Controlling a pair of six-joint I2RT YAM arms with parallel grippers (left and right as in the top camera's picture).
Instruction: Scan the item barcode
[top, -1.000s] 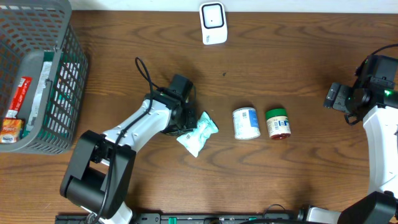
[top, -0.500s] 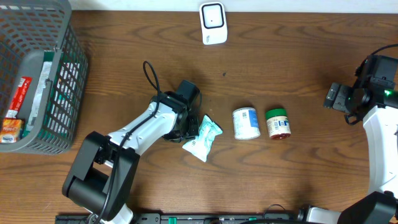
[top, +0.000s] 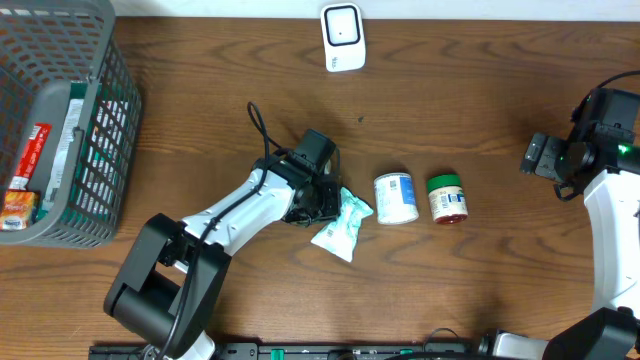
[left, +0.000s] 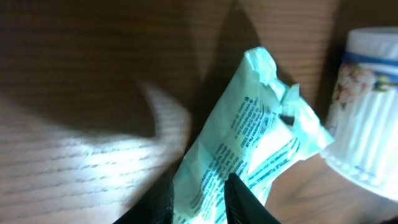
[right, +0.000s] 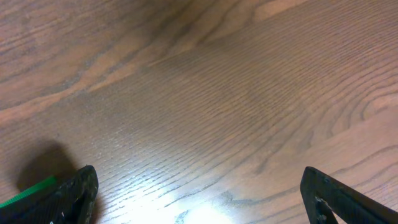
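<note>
My left gripper (top: 327, 206) is shut on a mint-green packet (top: 342, 226) with dark print, holding it just left of a white tub (top: 396, 197). In the left wrist view the two black fingers (left: 239, 198) pinch the packet's (left: 255, 140) lower end, and the tub (left: 367, 112) stands close on the right. No barcode shows on the packet. A white scanner (top: 343, 37) stands at the table's far edge. My right gripper (top: 541, 156) hangs open over bare wood at the right, with nothing between its fingers (right: 68, 198).
A green-lidded jar (top: 447, 197) lies right of the white tub. A grey wire basket (top: 95, 150) holding several packaged goods fills the far left corner. Brown wooden tabletop (top: 480, 290) lies all around.
My left arm has carried the packet to the right, from mid-table to right beside the white tub. The right arm has stayed still.
</note>
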